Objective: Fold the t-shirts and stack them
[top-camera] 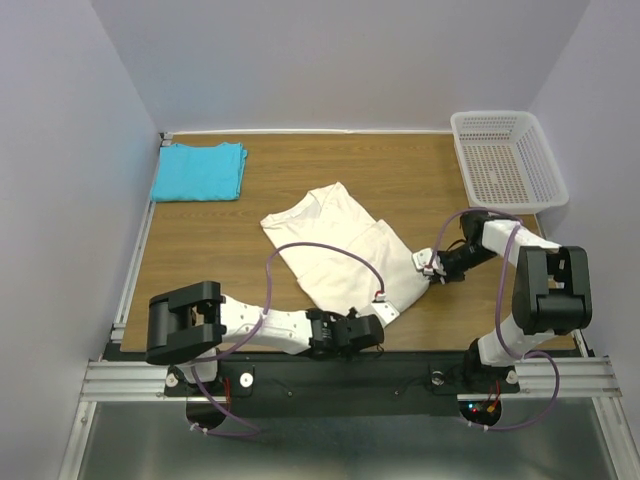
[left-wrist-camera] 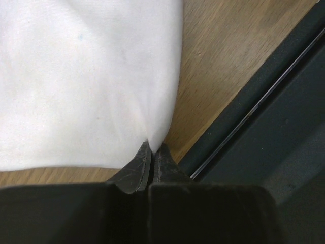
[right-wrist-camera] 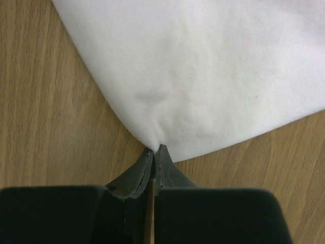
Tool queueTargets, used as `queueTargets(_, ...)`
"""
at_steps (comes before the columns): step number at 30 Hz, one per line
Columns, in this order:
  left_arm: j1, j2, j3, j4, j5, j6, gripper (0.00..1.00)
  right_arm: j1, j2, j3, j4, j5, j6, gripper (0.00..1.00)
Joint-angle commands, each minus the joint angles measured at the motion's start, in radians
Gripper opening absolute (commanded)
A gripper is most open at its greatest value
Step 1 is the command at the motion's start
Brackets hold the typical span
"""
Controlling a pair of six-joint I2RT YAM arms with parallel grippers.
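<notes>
On the wooden table (top-camera: 200, 250), we find the cream-white t-shirt (top-camera: 340, 245) pinched at two corners.

The shirt lies spread at the table's middle, its neck toward the far left. A white mesh basket (top-camera: 505, 160) sits at the far right corner, and the folded turquoise t-shirt (top-camera: 200, 172) at the far left, well apart. We see the left gripper (left-wrist-camera: 152, 147) clamped on the shirt's near corner and the right gripper (right-wrist-camera: 155, 149) clenched on its right-hand corner.

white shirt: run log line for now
left gripper jaws shut on white shirt | right gripper jaws shut on white shirt | blue shirt folded
</notes>
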Motion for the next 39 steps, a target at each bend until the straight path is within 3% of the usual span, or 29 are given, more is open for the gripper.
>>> queueTargets(1,0.016,-0.078,-0.034,0.009,0.087,0.003,0.00,0.008,-0.031,0.054,-0.004,0.007,0.069,0.01)
queueTargets(7,0.068,-0.262,-0.094,0.049,0.179,0.037,0.00,0.008,-0.003,0.273,-0.319,-0.123,0.039,0.01)
queueTargets(13,0.186,-0.458,-0.142,0.063,0.335,0.070,0.00,0.008,-0.028,0.390,-0.457,-0.239,0.101,0.01)
queueTargets(21,0.306,-0.548,-0.055,-0.018,0.433,0.153,0.00,0.008,-0.103,0.519,-0.459,-0.329,0.324,0.00)
queueTargets(39,0.436,-0.609,0.127,-0.184,0.409,0.288,0.00,0.004,-0.265,0.712,-0.448,-0.317,0.614,0.01)
